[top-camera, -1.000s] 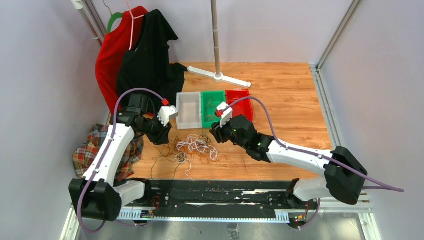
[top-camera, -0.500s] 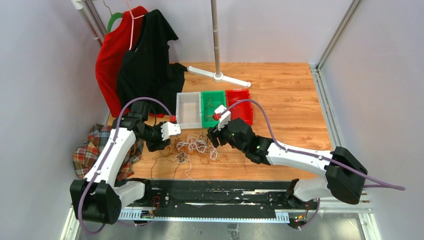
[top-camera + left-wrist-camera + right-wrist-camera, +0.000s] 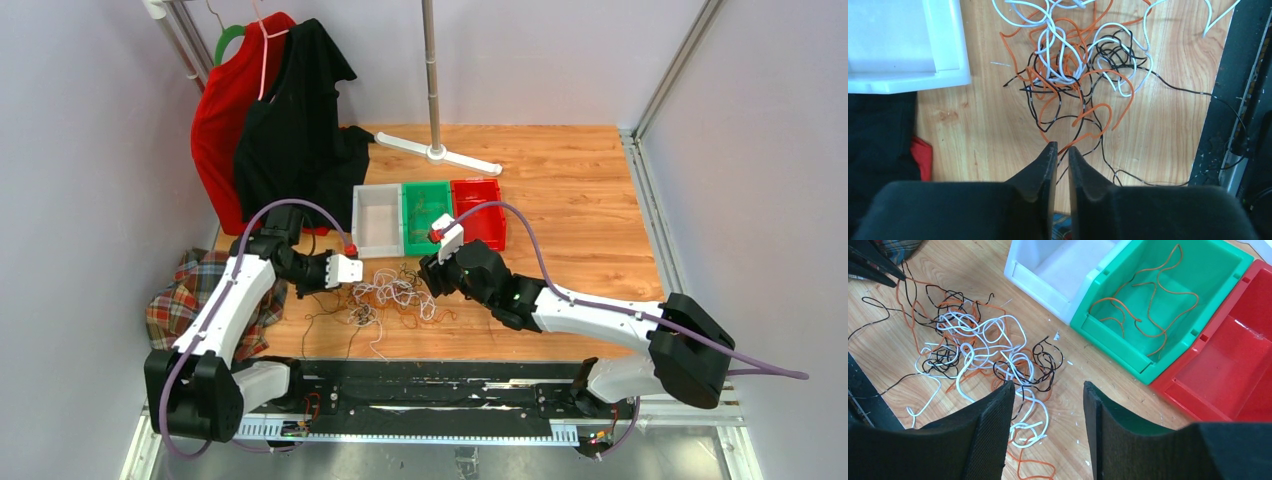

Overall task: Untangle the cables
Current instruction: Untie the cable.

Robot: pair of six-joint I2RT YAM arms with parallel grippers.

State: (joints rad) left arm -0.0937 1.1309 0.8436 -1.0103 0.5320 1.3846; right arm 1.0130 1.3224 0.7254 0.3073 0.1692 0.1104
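Currently the loose tangle of thin white, orange and black cables lies on the light wooden tabletop, near its front edge. It sits btw the two arms and just in front of three open plastic bins set side by side: a white rectangular bin, a green bin in the middle, and a red bin. The green one holds a few loose orange wire strands. The L gripper sits low at the left fringe of the tangle, black fingers nearly together w/ only a thin slit btw them. A black strand and the end of an orange one run into that slit, but can't tell whether they're actually pinched. The R gripper is over the opposite fringe, near the green bin's front corner, jaws spread wide w/ nothing gripped; white and black loops show on the wood beneath the gap. Stray black strands trail from the tangle toward the black metal rail at the table's near edge. A crumpled plaid cloth lies at the left edge beside the L arm.
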